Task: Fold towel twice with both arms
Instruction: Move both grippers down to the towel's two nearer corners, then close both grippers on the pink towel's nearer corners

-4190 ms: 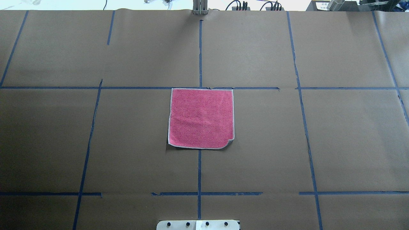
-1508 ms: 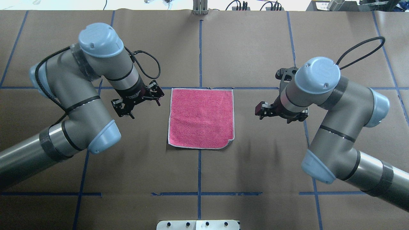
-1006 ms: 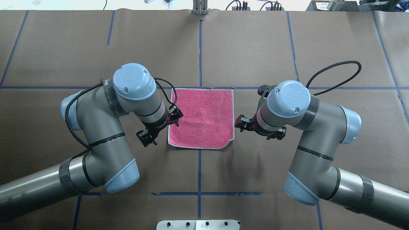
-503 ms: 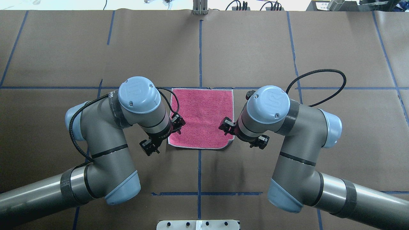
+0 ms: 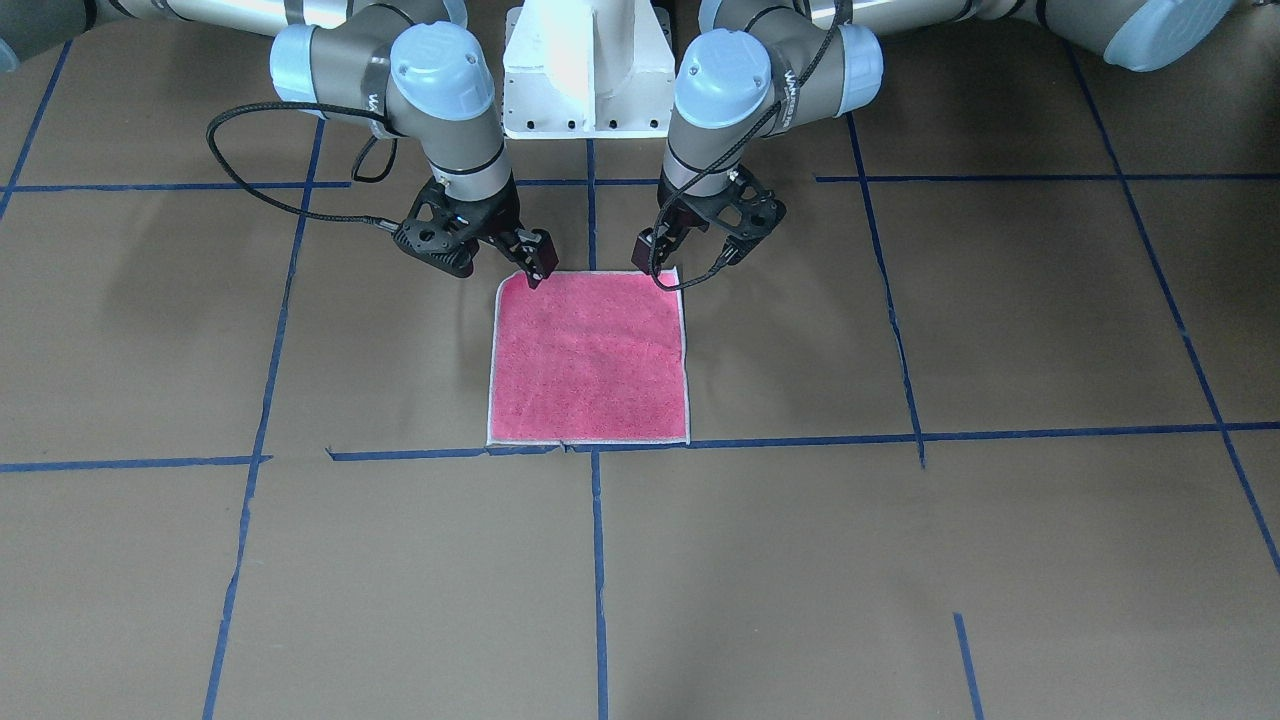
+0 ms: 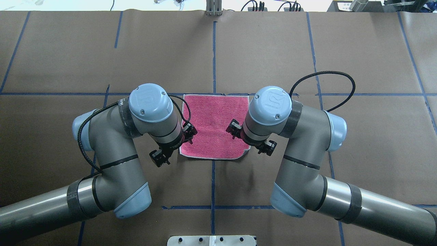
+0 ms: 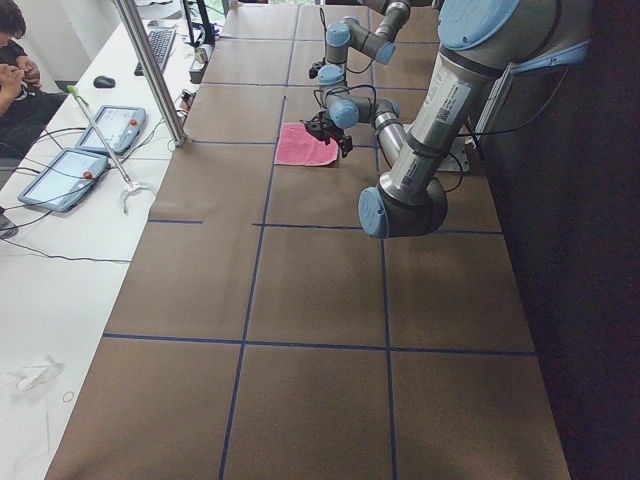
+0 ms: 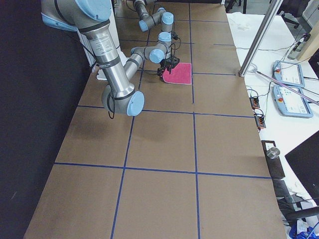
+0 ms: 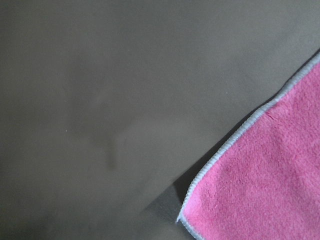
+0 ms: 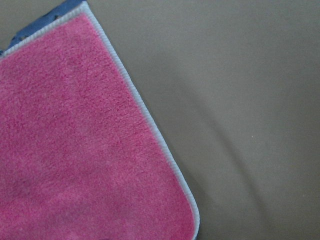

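Your black two-finger left hand (image 6: 174, 145) and right hand (image 6: 251, 136) both have fingers apart, each poised over a robot-side corner of the small square pink-red terry towel (image 6: 215, 116). It lies flat and unfolded on the brown-paper surface (image 6: 273, 51), so pinching both corners should carry that edge over evenly.

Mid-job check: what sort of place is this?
Likely a robotics lab workcell: a brown paper-covered table gridded with blue tape lines, silver-grey jointed left arm and right arm at a white base pedestal, and grey touchscreen teach pendants on a white side bench.
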You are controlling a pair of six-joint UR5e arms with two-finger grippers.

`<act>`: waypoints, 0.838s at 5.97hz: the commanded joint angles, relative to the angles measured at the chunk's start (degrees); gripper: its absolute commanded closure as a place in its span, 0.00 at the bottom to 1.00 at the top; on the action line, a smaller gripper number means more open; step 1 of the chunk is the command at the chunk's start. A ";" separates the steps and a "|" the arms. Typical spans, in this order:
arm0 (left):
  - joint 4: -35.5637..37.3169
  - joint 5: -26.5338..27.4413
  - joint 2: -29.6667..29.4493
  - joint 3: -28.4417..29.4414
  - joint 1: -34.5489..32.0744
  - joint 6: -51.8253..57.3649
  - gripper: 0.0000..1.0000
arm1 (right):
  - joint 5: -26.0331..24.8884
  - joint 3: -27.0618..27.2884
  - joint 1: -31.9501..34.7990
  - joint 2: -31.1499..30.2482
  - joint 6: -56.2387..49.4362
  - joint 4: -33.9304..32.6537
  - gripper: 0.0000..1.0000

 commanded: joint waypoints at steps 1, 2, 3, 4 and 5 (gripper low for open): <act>-0.12 1.31 0.34 0.87 0.00 0.44 0.00 | 0.06 -2.70 1.21 0.31 -0.39 0.17 0.00; -0.12 1.40 0.52 0.96 0.09 0.44 0.00 | 0.15 -2.72 1.21 -0.30 -0.39 0.17 0.00; -0.12 1.40 0.52 1.14 0.35 0.36 0.00 | 0.24 -2.72 0.86 -0.39 -0.22 0.26 0.00; -2.47 1.83 0.52 2.71 0.70 0.36 0.00 | 0.33 -2.63 -0.01 -0.56 -0.13 0.26 0.00; -4.84 2.88 0.43 4.29 1.14 0.44 0.00 | 0.41 -2.46 -0.11 -0.65 -0.04 0.35 0.00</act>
